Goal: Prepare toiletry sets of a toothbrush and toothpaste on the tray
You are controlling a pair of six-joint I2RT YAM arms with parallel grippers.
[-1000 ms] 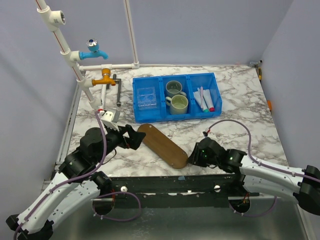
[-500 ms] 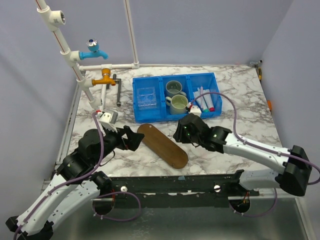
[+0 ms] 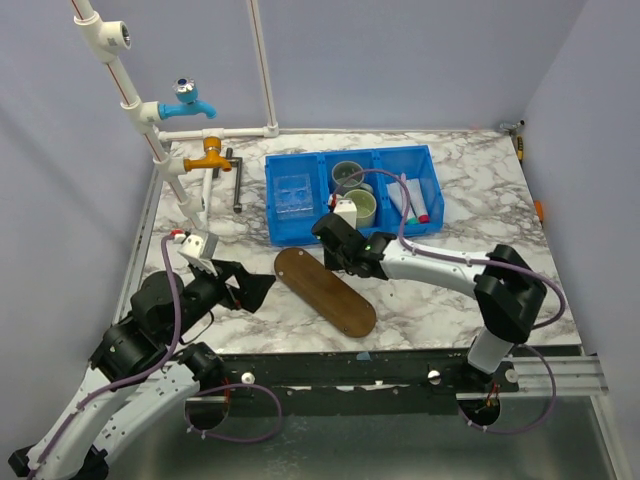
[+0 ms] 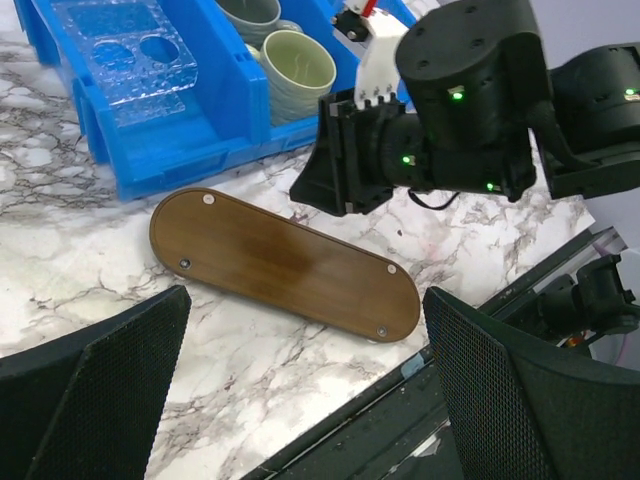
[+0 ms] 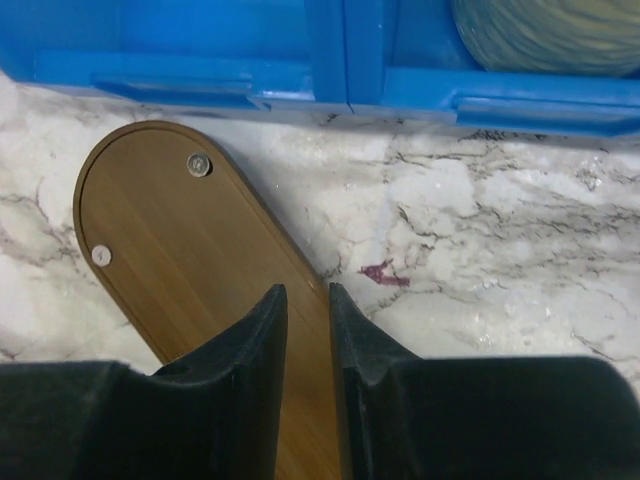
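Right gripper (image 5: 308, 292) has swung from the near edge to the tray (image 3: 322, 290)'s far end, beside the bin (image 3: 345, 153), its jaws narrowed to a slit and empty. Left gripper (image 3: 258, 287) stays wide open, empty. We judge nothing loaded yet: brushes (image 3: 412, 200) lie in the bin.

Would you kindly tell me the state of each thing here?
Tray: flat on the table, bare.
Left gripper: fingers wide open, empty.
Right gripper: fingers close together over the tray's edge, grip unclear.
Cups: upright in the bin's middle compartment.
Toothbrushes and tubes: in its right compartment.
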